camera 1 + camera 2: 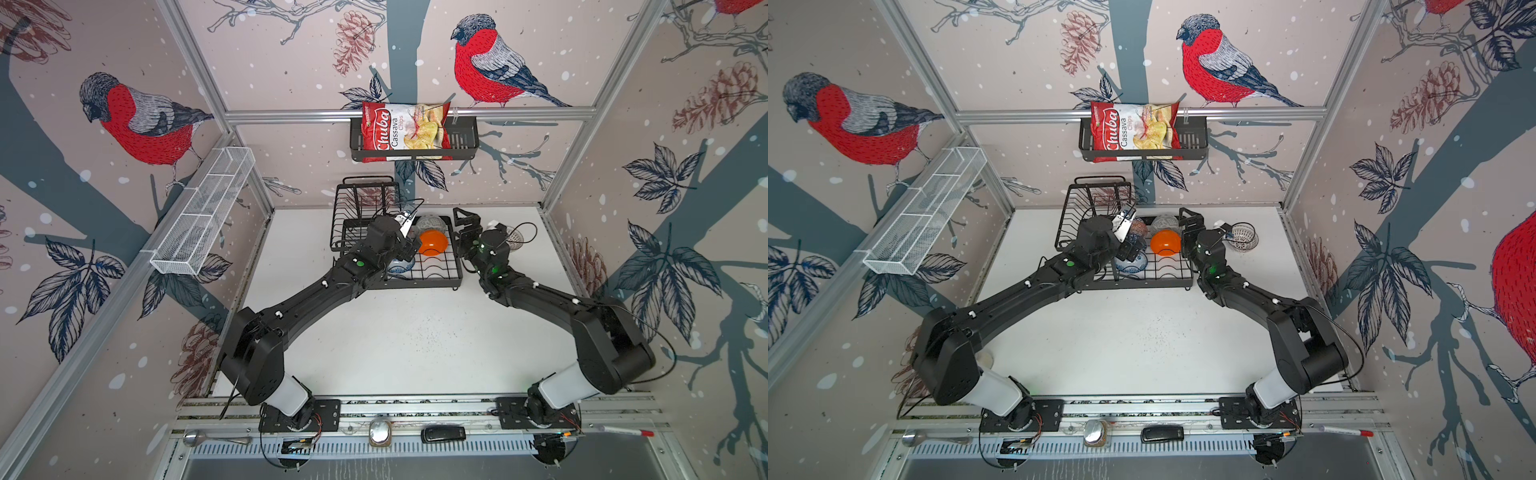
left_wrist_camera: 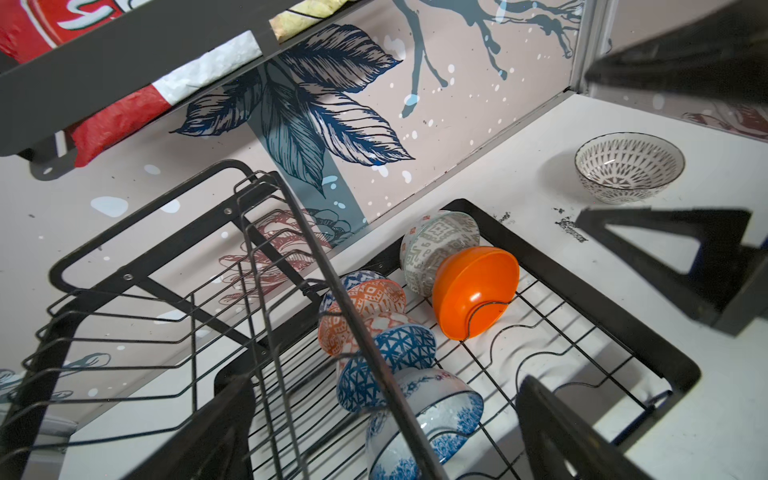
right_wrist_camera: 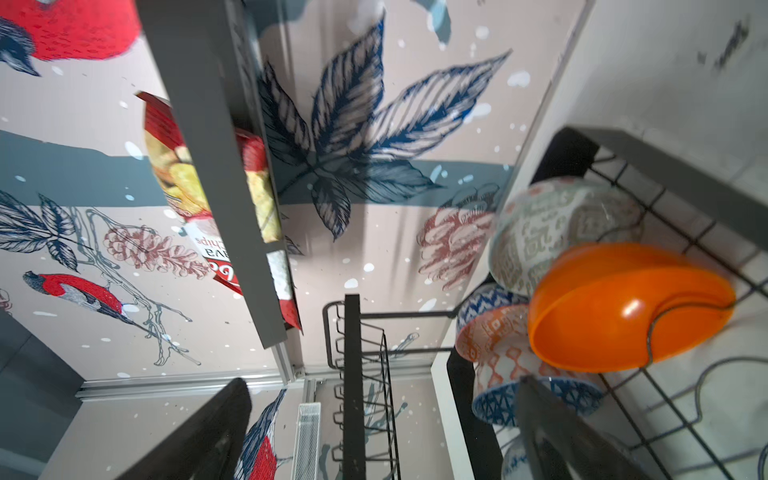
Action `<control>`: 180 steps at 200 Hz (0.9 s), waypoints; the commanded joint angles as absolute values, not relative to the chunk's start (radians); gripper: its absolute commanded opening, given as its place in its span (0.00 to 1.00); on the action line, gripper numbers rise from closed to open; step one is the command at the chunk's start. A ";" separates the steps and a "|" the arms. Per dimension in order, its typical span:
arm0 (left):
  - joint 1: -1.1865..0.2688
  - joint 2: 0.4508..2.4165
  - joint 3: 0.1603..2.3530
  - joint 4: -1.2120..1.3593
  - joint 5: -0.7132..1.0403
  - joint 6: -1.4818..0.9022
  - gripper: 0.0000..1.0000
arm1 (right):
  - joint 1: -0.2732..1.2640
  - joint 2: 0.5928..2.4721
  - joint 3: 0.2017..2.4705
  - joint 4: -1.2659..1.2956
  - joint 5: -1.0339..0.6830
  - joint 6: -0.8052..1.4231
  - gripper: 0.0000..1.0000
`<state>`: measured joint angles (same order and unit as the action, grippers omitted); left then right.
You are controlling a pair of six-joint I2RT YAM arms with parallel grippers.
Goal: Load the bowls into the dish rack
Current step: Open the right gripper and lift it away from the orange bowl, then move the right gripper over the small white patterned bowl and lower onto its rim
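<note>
Jaws both released, nothing between them, as I read it. Five bowls (image 2: 374, 316) tipped in dish rack (image 1: 424, 285) base; plain orange bowl (image 1: 432, 243) at its 3 o'clock side. Lattice bowl (image 1: 1245, 237) upright on worktop (image 1: 395, 340), 3 o'clock of rack, right wrist (image 1: 1210, 245) standing between. Left arm (image 1: 316, 291) over rack's 9 o'clock half.

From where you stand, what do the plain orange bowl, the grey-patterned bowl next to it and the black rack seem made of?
Plain orange bowl: probably plastic, smooth and glossy; one even colour with a soft highlight. Grey-white patterned bowl: likely glazed ceramic; printed pattern, slight sheen. Dish rack: seemingly metal wire, matte black coating; thin bent rods in a flat frame.
</note>
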<state>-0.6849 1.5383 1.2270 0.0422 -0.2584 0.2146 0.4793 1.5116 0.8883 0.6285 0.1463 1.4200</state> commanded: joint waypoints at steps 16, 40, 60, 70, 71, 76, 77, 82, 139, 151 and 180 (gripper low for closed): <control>-0.699 1.516 1.208 0.098 -0.224 0.240 0.97 | 0.396 1.464 1.024 0.223 0.150 1.107 1.00; -0.718 1.509 1.193 0.116 -0.225 0.256 0.98 | 0.322 1.467 1.043 0.101 0.148 1.012 1.00; -0.744 1.511 1.190 0.115 -0.244 0.271 0.98 | 0.261 1.489 1.059 0.006 0.133 0.945 1.00; -0.762 1.512 1.185 0.125 -0.257 0.283 0.98 | 0.243 1.506 1.074 -0.036 0.141 0.902 1.00; -0.764 1.512 1.183 0.127 -0.257 0.284 0.98 | 0.241 1.508 1.076 -0.039 0.143 0.898 1.00; -0.771 1.515 1.179 0.132 -0.259 0.290 0.98 | 0.233 1.519 1.085 -0.060 0.149 0.878 1.00; -0.772 1.515 1.179 0.132 -0.260 0.290 0.98 | 0.232 1.521 1.088 -0.065 0.149 0.874 1.00; -0.781 1.518 1.176 0.138 -0.262 0.293 0.97 | 0.223 1.532 1.100 -0.091 0.151 0.860 1.00; -0.825 1.559 1.179 0.157 -0.225 0.265 0.97 | 0.141 1.606 1.129 -0.136 0.144 0.735 1.00; -0.829 1.565 1.180 0.158 -0.223 0.266 0.98 | 0.125 1.626 1.141 -0.136 0.131 0.722 1.00; -0.831 1.574 1.183 0.157 -0.224 0.268 0.98 | 0.090 1.688 1.189 -0.173 0.126 0.697 1.00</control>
<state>-0.8246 1.5673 1.1786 0.1600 -0.2546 0.2863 0.1097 1.6566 1.1595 -0.1394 0.1368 0.7444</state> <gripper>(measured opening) 0.976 0.997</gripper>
